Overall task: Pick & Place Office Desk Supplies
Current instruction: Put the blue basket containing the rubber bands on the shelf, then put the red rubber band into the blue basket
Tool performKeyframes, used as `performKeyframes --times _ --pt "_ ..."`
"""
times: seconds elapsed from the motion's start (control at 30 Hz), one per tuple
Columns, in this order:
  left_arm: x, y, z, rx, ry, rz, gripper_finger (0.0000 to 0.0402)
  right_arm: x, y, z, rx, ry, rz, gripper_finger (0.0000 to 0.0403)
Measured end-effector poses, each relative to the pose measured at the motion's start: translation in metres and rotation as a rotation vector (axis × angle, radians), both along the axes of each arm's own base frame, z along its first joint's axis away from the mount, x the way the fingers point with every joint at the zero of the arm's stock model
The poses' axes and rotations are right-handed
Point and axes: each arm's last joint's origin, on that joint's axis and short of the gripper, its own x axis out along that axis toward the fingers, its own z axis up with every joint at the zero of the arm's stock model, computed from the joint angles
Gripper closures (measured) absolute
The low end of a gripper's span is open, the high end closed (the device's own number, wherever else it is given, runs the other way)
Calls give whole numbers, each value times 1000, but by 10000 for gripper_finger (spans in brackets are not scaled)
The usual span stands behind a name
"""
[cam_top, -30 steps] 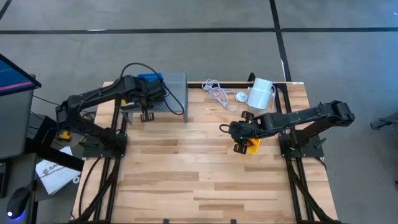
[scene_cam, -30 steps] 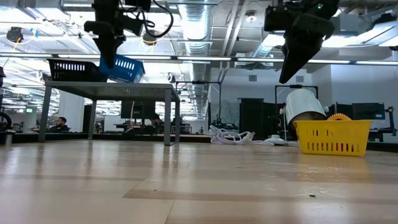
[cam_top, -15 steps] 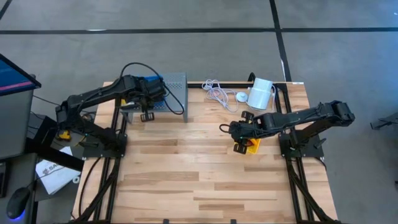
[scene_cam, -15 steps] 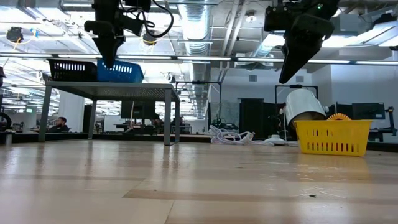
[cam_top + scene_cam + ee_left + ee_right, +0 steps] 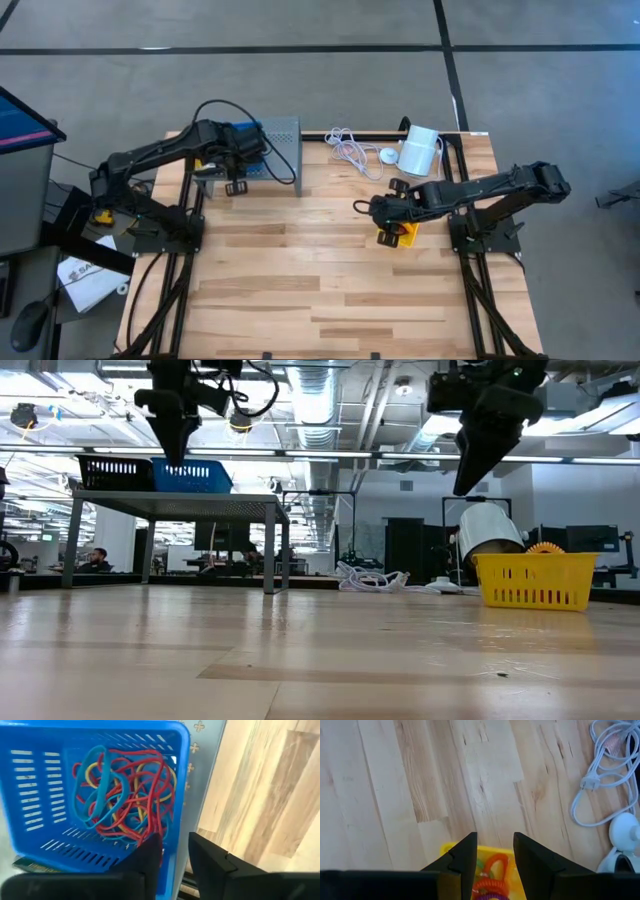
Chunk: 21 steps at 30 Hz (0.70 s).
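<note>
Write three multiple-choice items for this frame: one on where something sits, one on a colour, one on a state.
1. Where does the blue bin sit?
A. on the grey raised shelf
B. on the wooden table beside the yellow bin
C. on the floor

2. What colour is the bin under the right hand?
A. black
B. yellow
C. green

3. How does the left hand stand to the blue bin?
A. lifting it clear of the shelf
B. far off over bare wood
C. fingers astride its wall, slightly parted, bin resting level on the shelf

Answers: 1 A, the low view shows it on the shelf beside the black bin. 2 B, the yellow bin shows below the fingers. 3 C, the left wrist view shows it.
</note>
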Motion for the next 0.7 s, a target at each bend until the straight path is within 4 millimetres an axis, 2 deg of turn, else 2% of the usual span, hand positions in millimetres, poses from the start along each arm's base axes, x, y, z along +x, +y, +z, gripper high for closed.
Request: performKeyframes --times 0.17,0.37,0.53,0.7 --pt "-2 -1 18 13 -34 6 269 -2 -2 -1 25 27 -3 280" --pt "-5 -10 43 -17 -195 18 228 -4 1 -2 105 51 1 280" --pt "2 -28 53 -135 -387 10 207 -9 7 -5 145 97 -31 280" --pt "27 -60 55 -186 -548 -171 204 -5 24 -18 146 156 -23 280"
